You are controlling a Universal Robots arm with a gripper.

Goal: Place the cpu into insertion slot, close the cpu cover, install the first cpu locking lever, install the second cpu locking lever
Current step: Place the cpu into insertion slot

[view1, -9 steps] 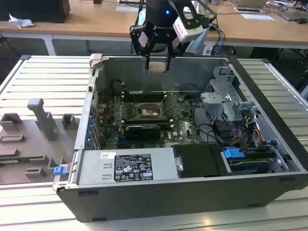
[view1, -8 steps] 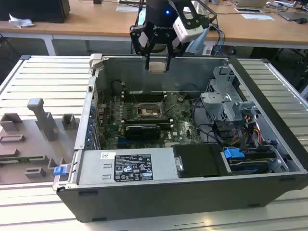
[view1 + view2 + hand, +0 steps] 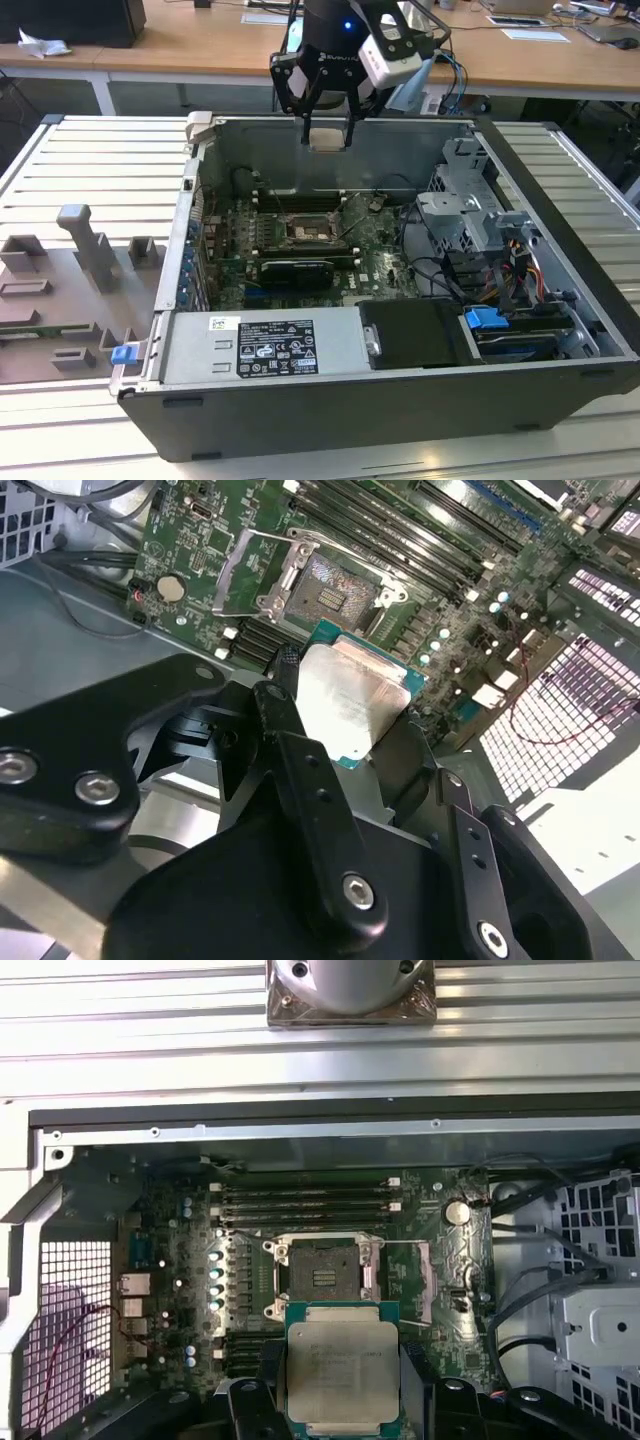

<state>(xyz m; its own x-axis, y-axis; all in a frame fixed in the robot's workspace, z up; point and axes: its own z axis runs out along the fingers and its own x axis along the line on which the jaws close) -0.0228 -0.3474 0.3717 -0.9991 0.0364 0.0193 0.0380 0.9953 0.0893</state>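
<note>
Claw [image 3: 343, 1380] fingers are closed part-way onto two opposite edges of the chip [image 3: 343, 1375], which lies flat between them with its pale metal top facing both wrist views. In the exterior view the claw [image 3: 328, 135] hangs at twelve o'clock over the open computer case [image 3: 560, 195], level with its far wall and well above the circuit board [image 3: 385, 262]. The socket [image 3: 305, 232] lies toward six o'clock from it, bare and dark in the middle, with the cover [image 3: 231, 572] swung up beside it. The case rests on a ribbed metal bench [image 3: 100, 150]. The chip is likely light, thin and stiff, with a slick lid and a delicate underside, so an edge hold like this one suits it. A tilt or a firm press could harm the socket's contacts.
</note>
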